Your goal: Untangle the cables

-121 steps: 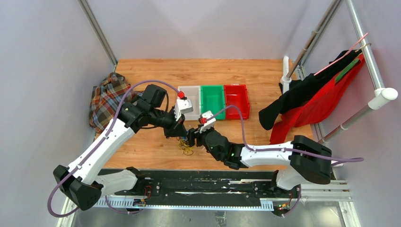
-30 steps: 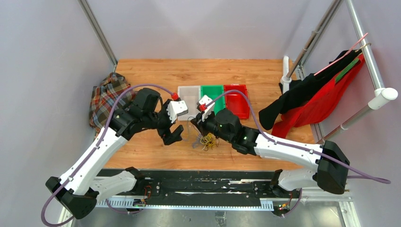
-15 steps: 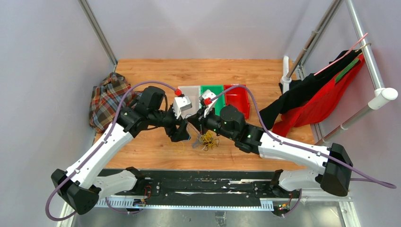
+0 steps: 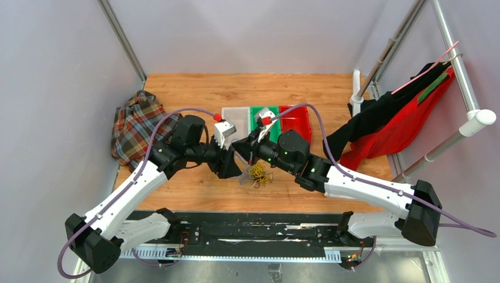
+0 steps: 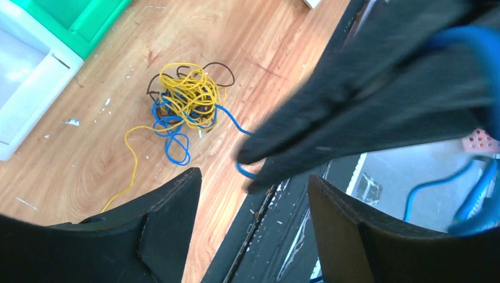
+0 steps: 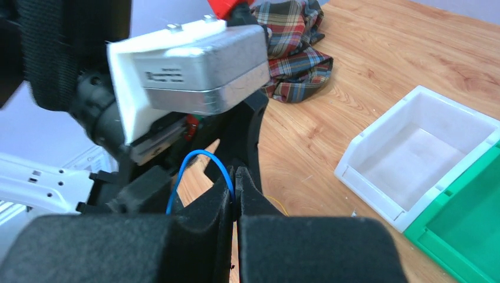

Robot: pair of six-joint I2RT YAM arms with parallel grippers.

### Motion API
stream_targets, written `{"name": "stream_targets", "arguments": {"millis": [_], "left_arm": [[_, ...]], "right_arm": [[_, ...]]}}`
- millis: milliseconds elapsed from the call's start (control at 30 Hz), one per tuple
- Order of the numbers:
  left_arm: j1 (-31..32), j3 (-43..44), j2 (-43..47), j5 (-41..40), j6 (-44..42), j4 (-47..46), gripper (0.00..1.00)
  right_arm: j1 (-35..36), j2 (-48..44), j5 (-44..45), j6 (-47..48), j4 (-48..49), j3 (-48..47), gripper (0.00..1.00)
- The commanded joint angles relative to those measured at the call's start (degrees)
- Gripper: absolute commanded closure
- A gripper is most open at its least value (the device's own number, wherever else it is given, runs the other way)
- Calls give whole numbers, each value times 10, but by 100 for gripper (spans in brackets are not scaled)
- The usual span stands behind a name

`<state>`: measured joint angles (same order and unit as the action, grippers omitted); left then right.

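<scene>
Now the cables (image 4: 257, 172) lie in a small heap on the wooden counter (image 4: 194, 88), at the middle of the overhead view, just below the row of bins. In the left wrist view the heap sits upper left of centre: mostly yellow loops, with blue and dark strands wound through and one yellow tail running toward the lower left. From the heap a blue cable (image 6: 200, 151) leads off toward the lower right and up to the right pincer (image 6: 234, 194). That pincer is clenched on this strand, which arches in a small loop just above the closed fingers (image 6: 194, 236) in the right wrist view.

The left pincer (image 5: 253, 177) is released, its two dark fingers (image 5: 159, 236) set wide apart at the bottom of its own view and gripping nothing. The blurred tip of the right pincer shows beyond the gap.

Overhead, both arms meet at the frame's centre, tips close together just left of the heap. A white bin (image 4: 236, 113), a green bin (image 4: 257, 112) and a red bin (image 4: 298, 121) stand side by side above them. A plaid cloth (image 4: 132, 127) lies at the counter's left edge, and dark and red garments (image 4: 401, 118) hang at the right.
</scene>
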<state>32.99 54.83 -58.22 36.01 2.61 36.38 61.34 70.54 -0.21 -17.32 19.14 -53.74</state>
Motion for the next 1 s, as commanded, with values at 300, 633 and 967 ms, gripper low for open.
{"name": "stream_targets", "arguments": {"millis": [300,633,967], "left_arm": [[-62,-36,5,78,138,-161,92],[-73,24,13,22,49,-66,99],[-83,102,18,12,-6,9,99]], "right_arm": [[-5,-23,-10,-42,25,0,99],[-5,-52,30,-4,-25,6,64],[-5,-76,78,57,-77,60,46]]}}
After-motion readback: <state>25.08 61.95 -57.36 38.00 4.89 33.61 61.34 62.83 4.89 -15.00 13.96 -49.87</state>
